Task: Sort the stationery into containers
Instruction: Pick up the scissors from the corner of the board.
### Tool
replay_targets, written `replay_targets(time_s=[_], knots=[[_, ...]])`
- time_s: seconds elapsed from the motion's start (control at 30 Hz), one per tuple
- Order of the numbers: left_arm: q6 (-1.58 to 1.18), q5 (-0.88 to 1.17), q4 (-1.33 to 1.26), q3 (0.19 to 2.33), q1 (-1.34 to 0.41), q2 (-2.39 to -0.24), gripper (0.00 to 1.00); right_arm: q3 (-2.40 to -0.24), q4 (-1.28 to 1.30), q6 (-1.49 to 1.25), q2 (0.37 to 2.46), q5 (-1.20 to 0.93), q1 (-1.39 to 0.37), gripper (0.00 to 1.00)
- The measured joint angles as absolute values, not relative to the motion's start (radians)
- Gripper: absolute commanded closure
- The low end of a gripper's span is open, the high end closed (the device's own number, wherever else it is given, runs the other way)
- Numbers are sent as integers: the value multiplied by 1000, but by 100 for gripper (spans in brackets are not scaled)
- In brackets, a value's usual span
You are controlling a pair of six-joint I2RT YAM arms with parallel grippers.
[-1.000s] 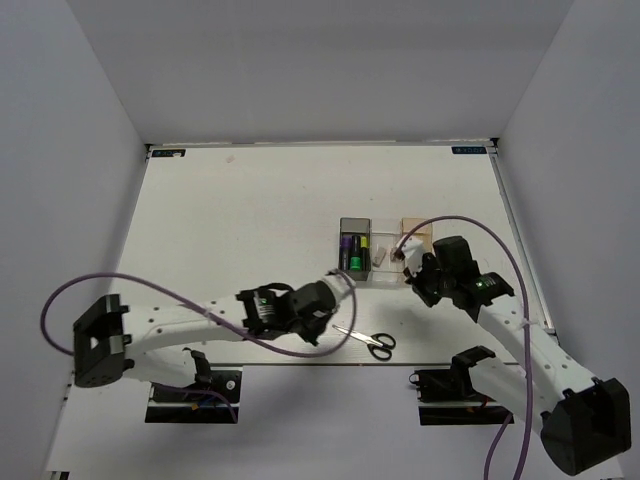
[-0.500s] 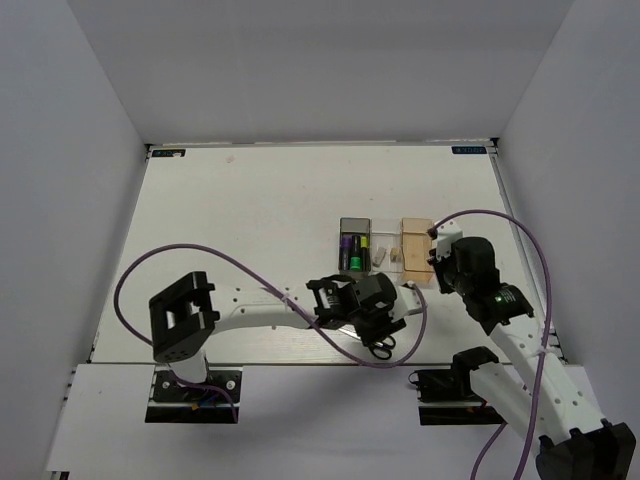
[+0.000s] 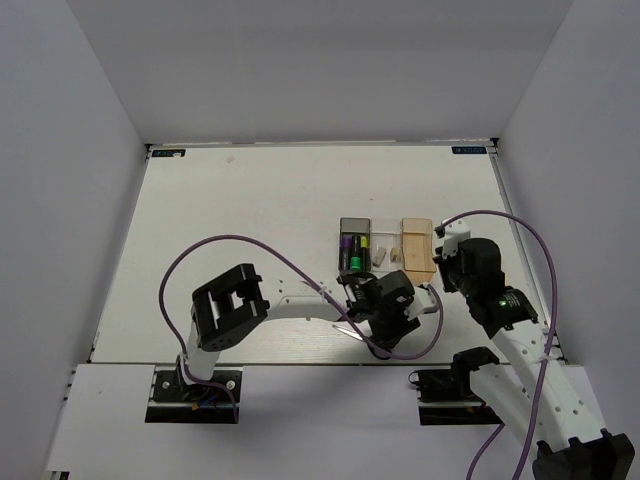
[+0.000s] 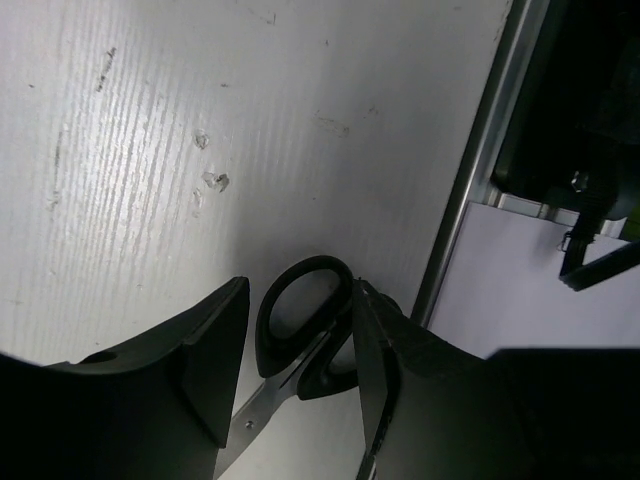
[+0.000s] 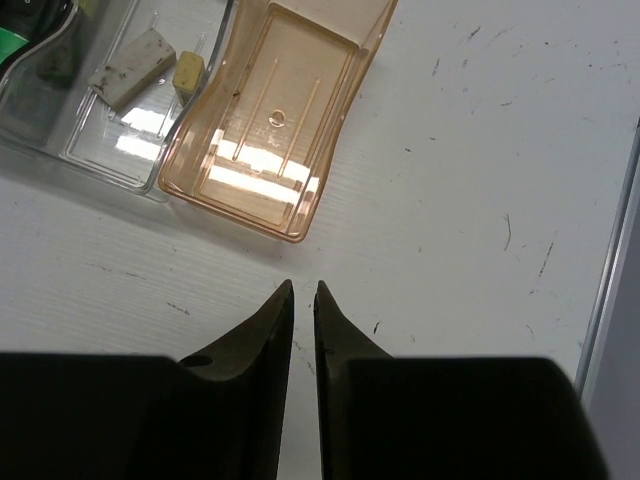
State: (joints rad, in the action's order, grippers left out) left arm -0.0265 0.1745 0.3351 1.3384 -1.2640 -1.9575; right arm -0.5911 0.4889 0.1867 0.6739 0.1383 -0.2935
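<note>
Black-handled scissors [image 4: 305, 263] lie on the table near the front edge. My left gripper [image 4: 301, 290] is open and straddles their handle loops, with the right finger against a loop. In the top view it [image 3: 385, 322] partly covers the handles, and the blade [image 3: 347, 328] and part of a loop show. My right gripper [image 5: 302, 288] is shut and empty, just short of the near end of the empty tan-orange bin [image 5: 330, 150]. The clear bin [image 5: 75, 150] holds two beige erasers [image 5: 132, 68]. The dark grey bin [image 3: 343, 226] holds the three highlighters [image 3: 354, 252].
The three bins stand side by side at the table's middle right, with the tan bin [image 3: 408, 262] on the right. The table's metal front rim [image 4: 470, 190] runs just beyond the scissors. The left arm's purple cable [image 3: 230, 245] loops over the table.
My left arm has swung right and down over the scissors, and its jaws now straddle the handles. My right gripper has drawn back from the clear bin to the tan bin's right side.
</note>
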Motion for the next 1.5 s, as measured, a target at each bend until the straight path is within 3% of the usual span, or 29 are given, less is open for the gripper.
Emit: replay_targets(time_s=[1.2, 1.37, 1.5], knots=[[72, 99, 325, 1322, -1266, -2001, 49, -591, 488, 186, 669, 149, -281, 82], [106, 36, 326, 1317, -1291, -2000, 55, -591, 488, 184, 669, 147, -281, 82], [115, 18, 325, 1313, -1300, -2000, 75, -591, 488, 183, 669, 146, -276, 82]])
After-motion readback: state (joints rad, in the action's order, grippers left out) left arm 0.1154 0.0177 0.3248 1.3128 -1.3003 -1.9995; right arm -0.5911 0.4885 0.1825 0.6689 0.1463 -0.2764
